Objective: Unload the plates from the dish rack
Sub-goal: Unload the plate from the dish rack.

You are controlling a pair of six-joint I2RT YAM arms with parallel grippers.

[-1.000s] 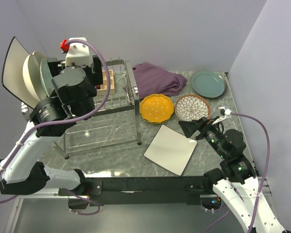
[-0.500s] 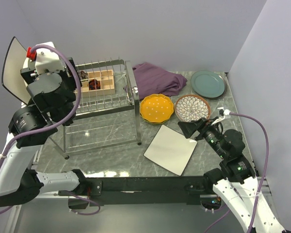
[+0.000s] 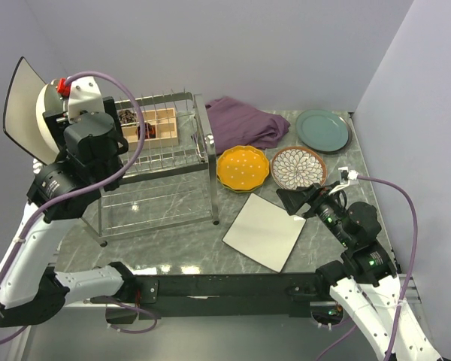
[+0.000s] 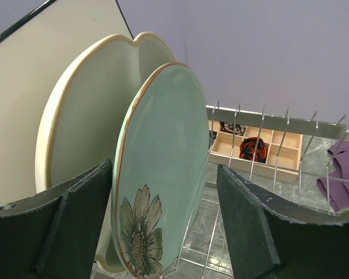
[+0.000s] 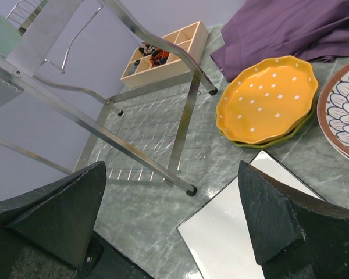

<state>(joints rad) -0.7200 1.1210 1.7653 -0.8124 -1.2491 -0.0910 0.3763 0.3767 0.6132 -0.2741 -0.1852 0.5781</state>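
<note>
Marble tabletop (image 3: 192,252), dish rack (image 3: 208,167), lilac corner walls (image 3: 270,53)

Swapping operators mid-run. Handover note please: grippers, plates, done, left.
Left gripper: open, jaws either side of the green flower plate standing in the dish rack, no grip visible yet.
Right gripper: open, empty, hovering by the flat square plate on the table.
Done: flat square plate, orange dotted plate, brown-patterned plate, teal plate on the table.
Left: green flower plate, cream plate, upright square plate in the rack.
</note>
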